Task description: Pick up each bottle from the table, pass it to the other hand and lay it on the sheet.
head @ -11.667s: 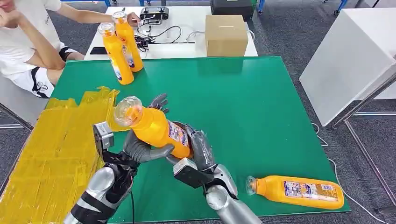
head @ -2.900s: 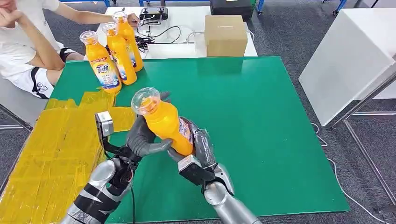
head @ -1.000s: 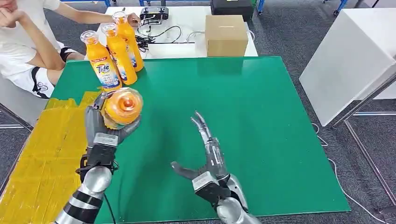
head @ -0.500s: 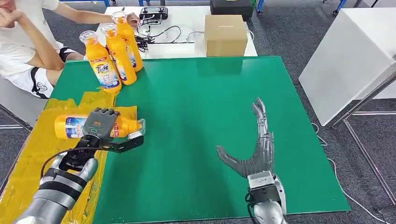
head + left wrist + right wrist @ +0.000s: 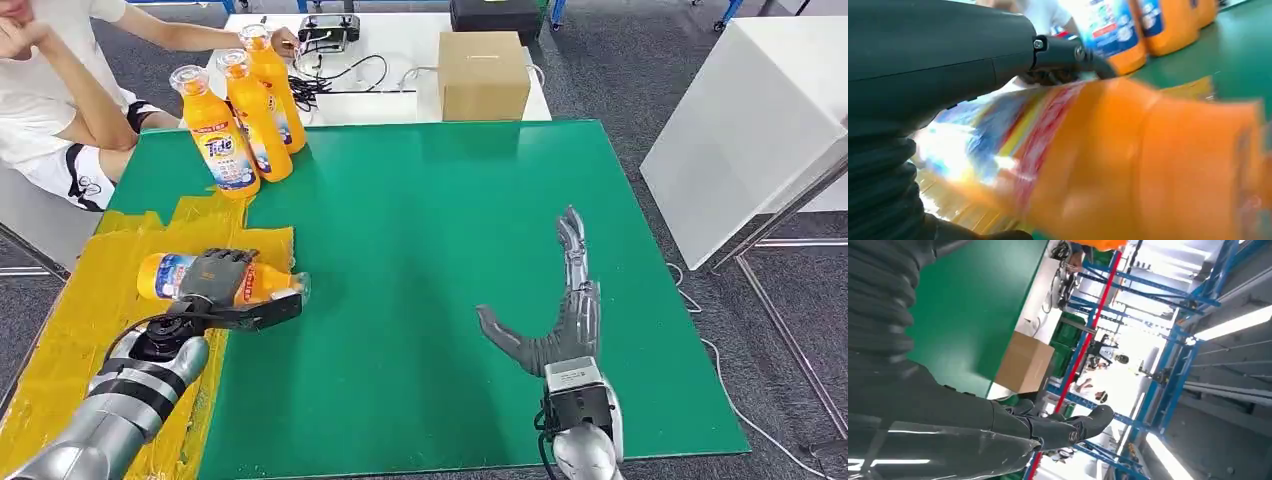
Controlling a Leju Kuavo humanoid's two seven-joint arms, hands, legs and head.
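Observation:
An orange detergent bottle point(image 5: 170, 276) lies on its side on the yellow sheet point(image 5: 90, 340), cap toward the green mat. My left hand point(image 5: 222, 283) grips it from above around its middle; the left wrist view shows the bottle point(image 5: 1148, 160) close up under the dark fingers point(image 5: 1068, 55). Three more orange bottles point(image 5: 215, 130) stand upright at the mat's far left corner. My right hand point(image 5: 560, 320) is open over the green mat at the right, fingers stretched out and holding nothing; the right wrist view shows the right hand point(image 5: 978, 425) with nothing in it.
A person in a white shirt point(image 5: 55, 90) sits at the far left, one hand by the standing bottles. A cardboard box point(image 5: 483, 75) and cables lie on the white table behind. The green mat point(image 5: 440, 220) covers the table; a white cabinet point(image 5: 750, 120) stands to the right.
My left hand has lowered the bottle from above the mat onto the yellow sheet, lying flat. My right hand has drawn away to the right and stays spread.

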